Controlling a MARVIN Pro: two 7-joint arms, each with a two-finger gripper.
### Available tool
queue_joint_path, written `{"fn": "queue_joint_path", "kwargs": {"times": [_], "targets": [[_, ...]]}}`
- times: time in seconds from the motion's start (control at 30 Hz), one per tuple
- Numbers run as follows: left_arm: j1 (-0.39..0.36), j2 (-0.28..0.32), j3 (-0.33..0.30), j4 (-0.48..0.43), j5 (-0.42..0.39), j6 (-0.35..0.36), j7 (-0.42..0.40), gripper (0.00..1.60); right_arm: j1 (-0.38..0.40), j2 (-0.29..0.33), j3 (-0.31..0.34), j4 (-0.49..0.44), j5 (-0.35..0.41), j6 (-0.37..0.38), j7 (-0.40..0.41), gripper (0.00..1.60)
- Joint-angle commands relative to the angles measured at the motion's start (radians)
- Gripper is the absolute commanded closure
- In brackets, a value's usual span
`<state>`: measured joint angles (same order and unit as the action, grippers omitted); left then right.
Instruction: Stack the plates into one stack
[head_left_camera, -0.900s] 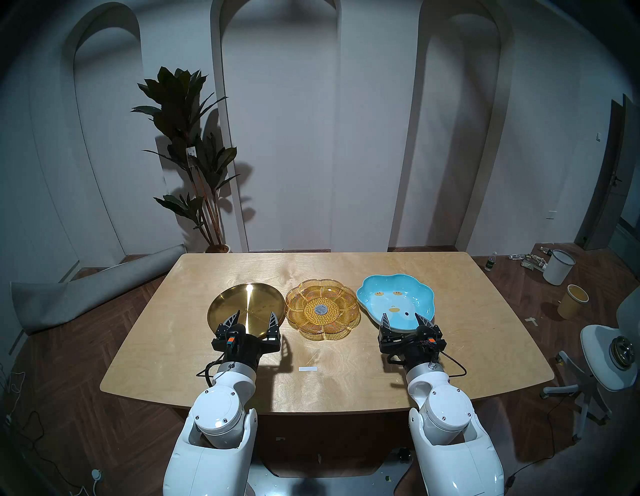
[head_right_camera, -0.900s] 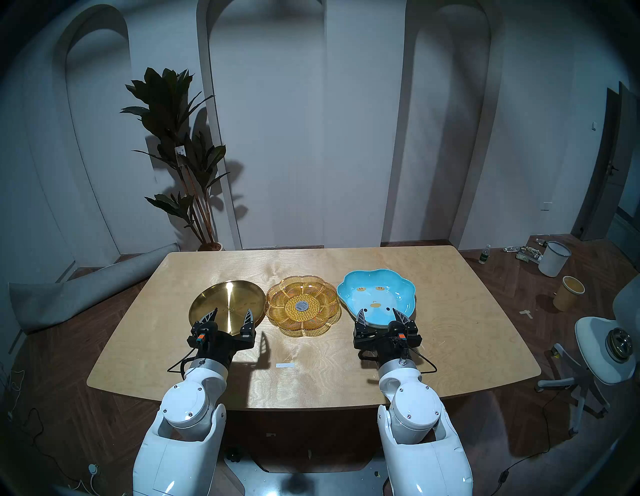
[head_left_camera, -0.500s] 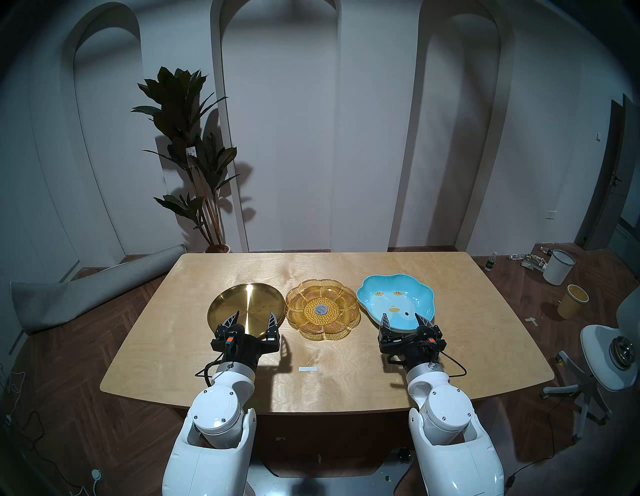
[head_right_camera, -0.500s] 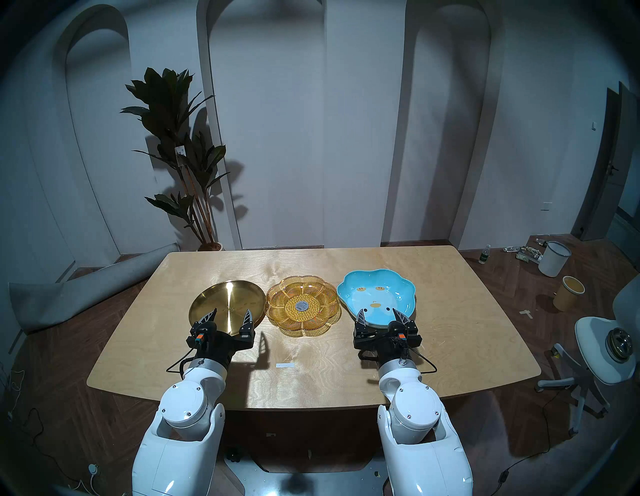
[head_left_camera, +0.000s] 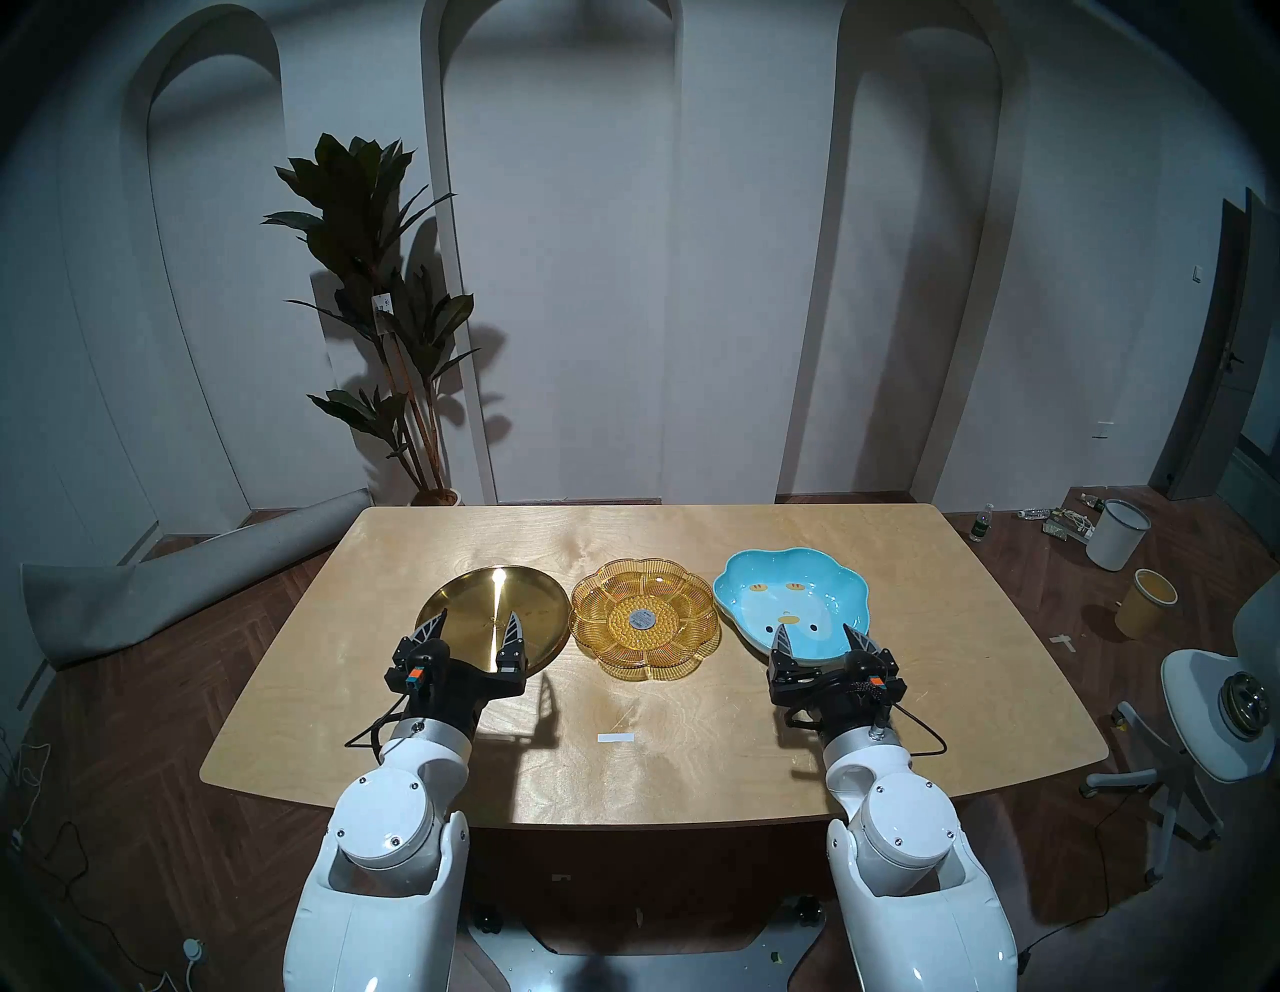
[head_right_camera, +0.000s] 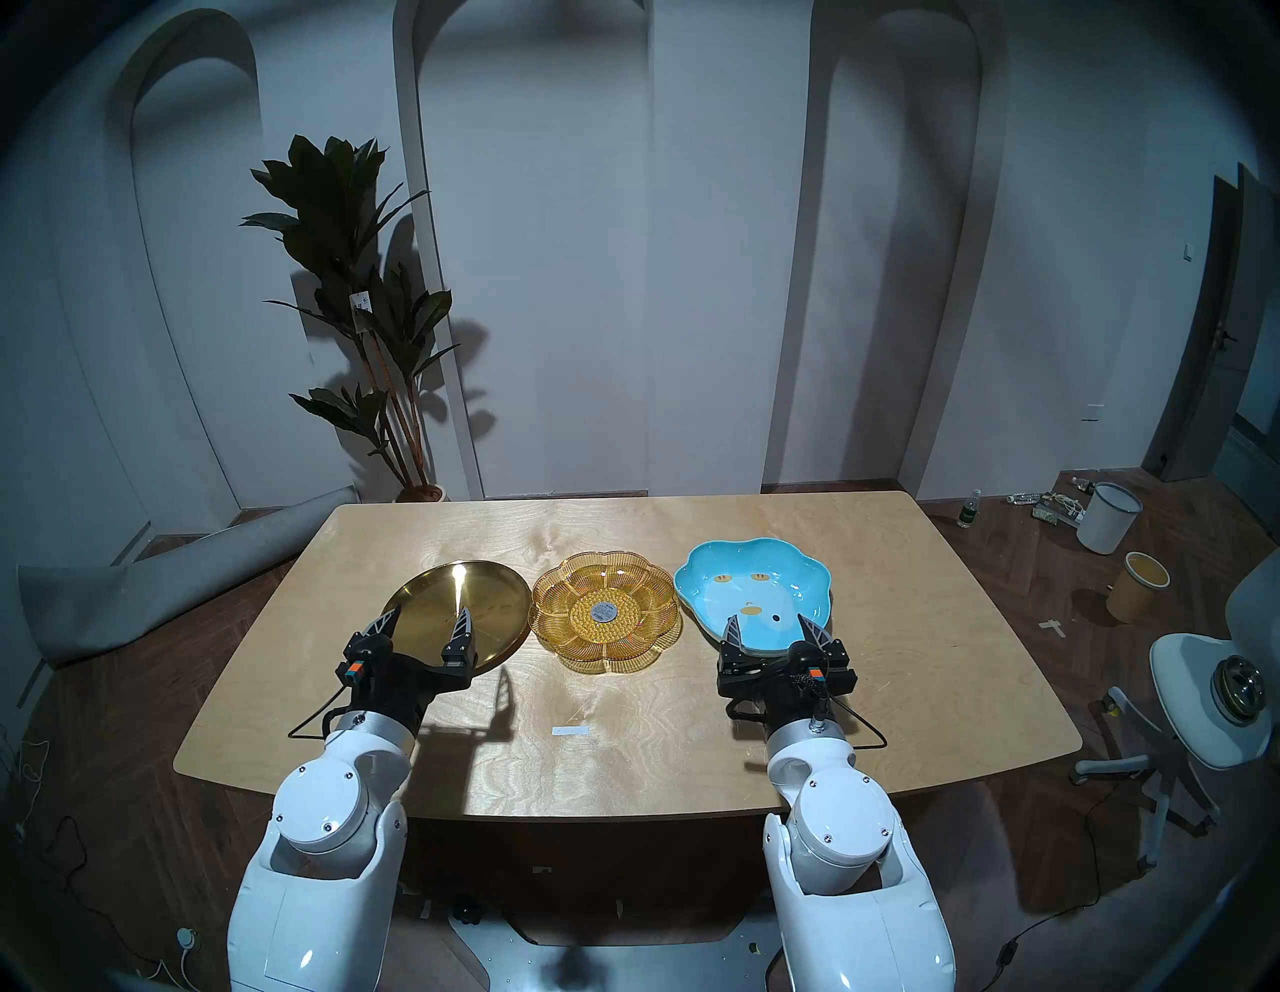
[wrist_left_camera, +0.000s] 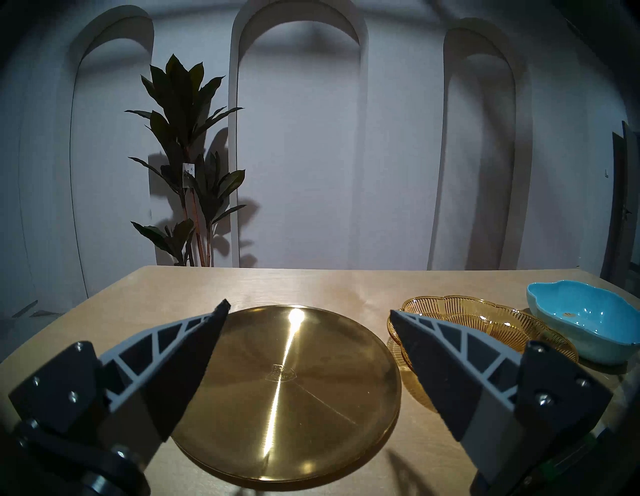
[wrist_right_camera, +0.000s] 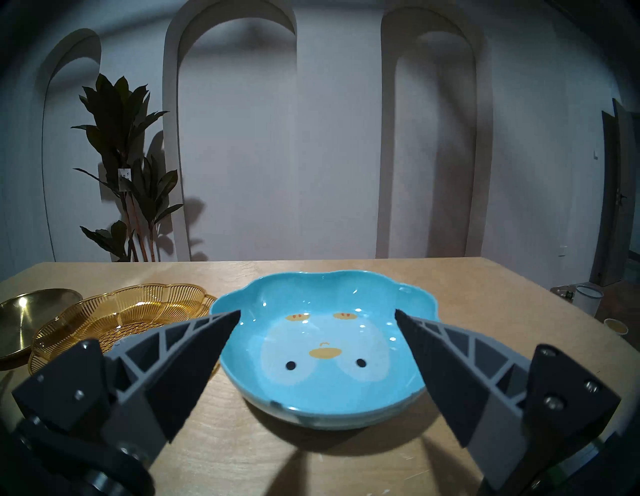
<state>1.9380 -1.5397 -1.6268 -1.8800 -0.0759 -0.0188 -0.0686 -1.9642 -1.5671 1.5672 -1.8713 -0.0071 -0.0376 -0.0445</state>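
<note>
The left gripper hangs with jaws spread wide and empty over the near edge of the gold plate, left of centre in the head view; the right gripper is likewise spread and empty at the near rim of the blue dish, right of centre. Between them, at mid-frame, sits the amber flower plate, its rim touching or just beside the gold one; I cannot tell which. All three lie flat and separate on the worktop, so stacking has not begun: this looks like the approach step. The next move calls for a gripper to drop and pinch one rim. The gold and amber plates are round, without a long axis; the blue dish looks slightly elongated, running upper left to lower right, its painted face pointing toward the robot.
</note>
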Motion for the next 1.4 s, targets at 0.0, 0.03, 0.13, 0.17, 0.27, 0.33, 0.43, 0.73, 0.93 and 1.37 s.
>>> {"fn": "queue_joint_path", "kwargs": {"times": [0.0,0.03,0.13,0.17,0.27,0.33,0.43,0.73,0.93,1.37], "targets": [[0.003,0.003,0.001,-0.046,-0.015,0.004,-0.016,0.00,-0.107,0.017,0.057,-0.118,-0.020,-0.046,-0.036,0.00],[0.004,0.003,0.005,-0.045,-0.013,-0.008,-0.018,0.00,-0.119,0.017,0.068,-0.125,-0.025,-0.049,-0.045,0.00],[0.003,0.004,0.018,-0.039,-0.008,-0.011,-0.025,0.00,-0.166,0.014,0.104,-0.171,-0.017,-0.024,-0.053,0.00],[0.001,0.008,0.024,-0.035,-0.001,-0.022,-0.028,0.00,-0.166,0.009,0.115,-0.172,-0.012,-0.019,-0.053,0.00],[-0.009,0.031,0.047,-0.017,0.029,-0.057,-0.042,0.00,-0.212,0.000,0.137,-0.196,0.002,-0.010,-0.048,0.00],[-0.017,0.040,0.055,-0.004,0.040,-0.095,-0.054,0.00,-0.231,-0.007,0.149,-0.196,0.013,-0.026,-0.040,0.00],[-0.033,0.075,0.066,0.007,0.076,-0.140,-0.081,0.00,-0.267,-0.004,0.161,-0.198,0.028,-0.051,-0.038,0.00],[-0.134,0.166,0.055,0.056,0.141,-0.276,-0.159,0.00,-0.291,0.000,0.171,-0.193,0.042,-0.067,-0.027,0.00],[-0.196,0.236,0.016,0.073,0.175,-0.364,-0.214,0.00,-0.293,0.000,0.175,-0.192,0.048,-0.069,-0.019,0.00],[-0.311,0.369,-0.019,0.182,0.235,-0.551,-0.337,0.00,-0.300,-0.002,0.180,-0.195,0.058,-0.077,-0.004,0.00]]}}
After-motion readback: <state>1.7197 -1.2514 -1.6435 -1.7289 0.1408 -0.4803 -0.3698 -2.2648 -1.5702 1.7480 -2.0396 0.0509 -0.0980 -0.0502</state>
